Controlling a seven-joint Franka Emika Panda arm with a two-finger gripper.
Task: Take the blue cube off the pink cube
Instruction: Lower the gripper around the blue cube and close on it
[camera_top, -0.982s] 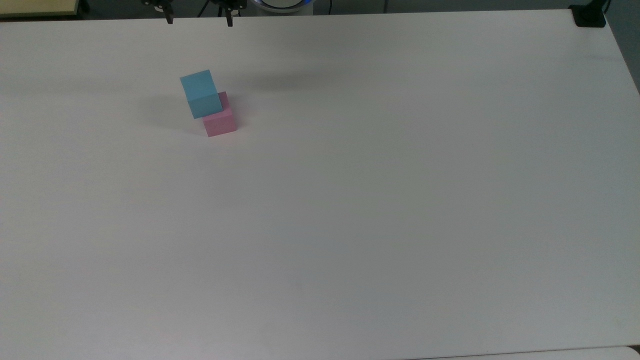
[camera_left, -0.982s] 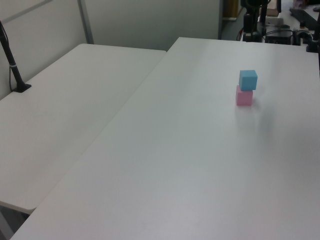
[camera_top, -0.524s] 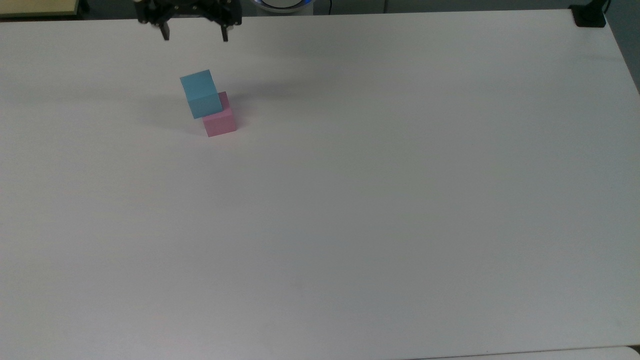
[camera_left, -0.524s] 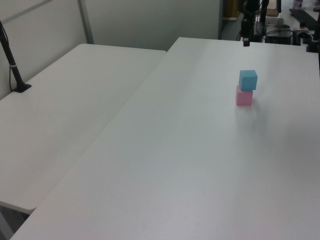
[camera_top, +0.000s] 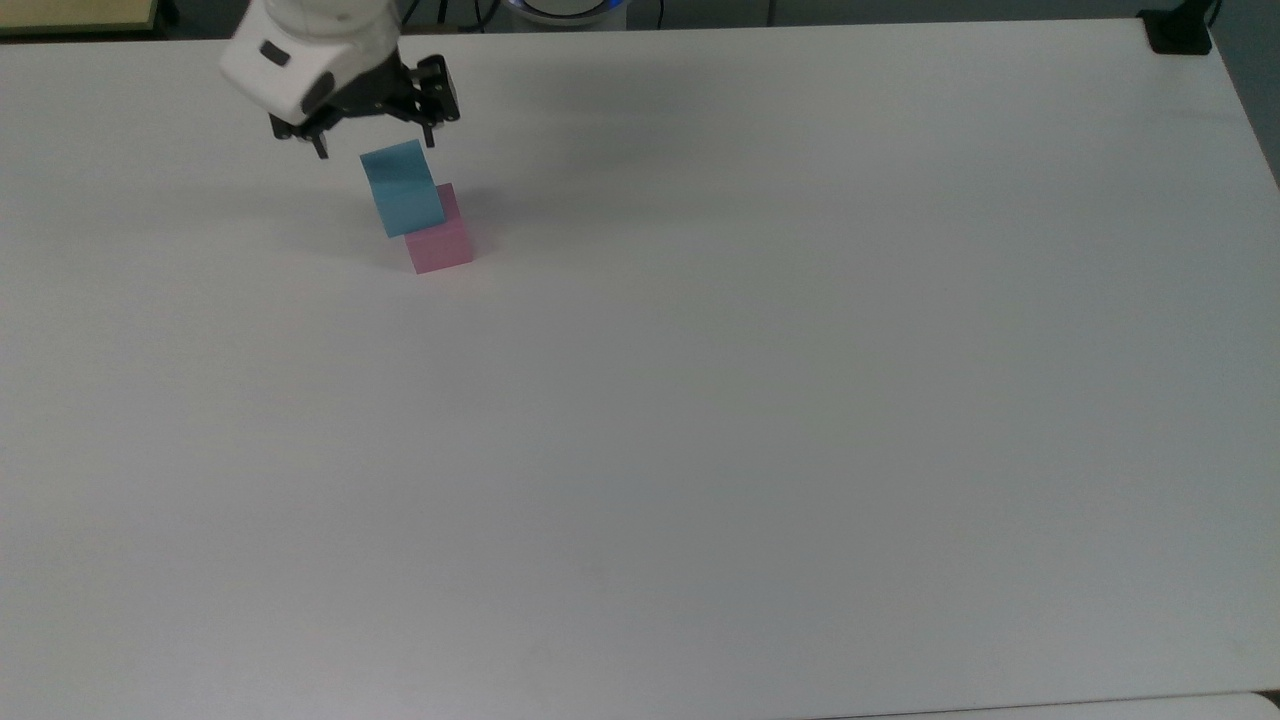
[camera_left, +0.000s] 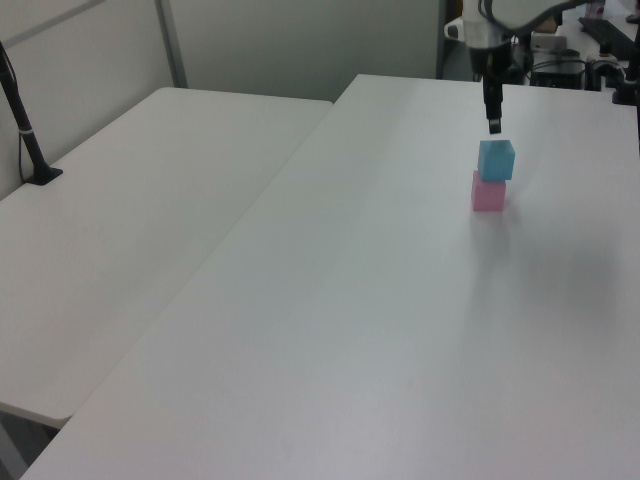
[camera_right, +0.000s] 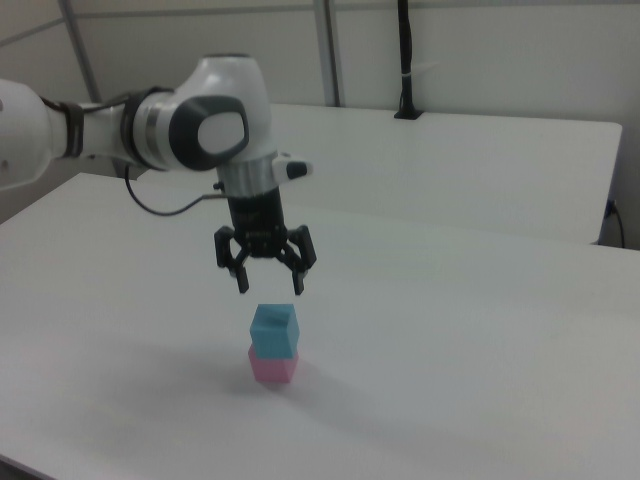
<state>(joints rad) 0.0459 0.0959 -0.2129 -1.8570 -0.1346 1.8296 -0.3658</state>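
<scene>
Since 0.5 s ago the claw (camera_top: 375, 146) is further into frame w/ the white arm (camera_top: 300, 55) behind it, now just above the small sky-blue matte cube (camera_top: 403, 188) in the top view's upper left; cubes haven't shifted. Claw fingers are spread wide, wider than the cube, gripping nothing, tips pointing down. Right view, centre: claw (camera_right: 270, 287) hangs directly over the blue cube (camera_right: 274, 330), small gap between, not touching. Blue cube sits on the small pale pink matte cube (camera_top: 441, 245), slightly twisted vs. it. Pink cube (camera_right: 272, 366) rests on the plain white surface (camera_top: 760, 400). Left view, upper right: claw (camera_left: 492, 126) close above the blue cube (camera_left: 496, 160), pink cube (camera_left: 488, 193) under it.
</scene>
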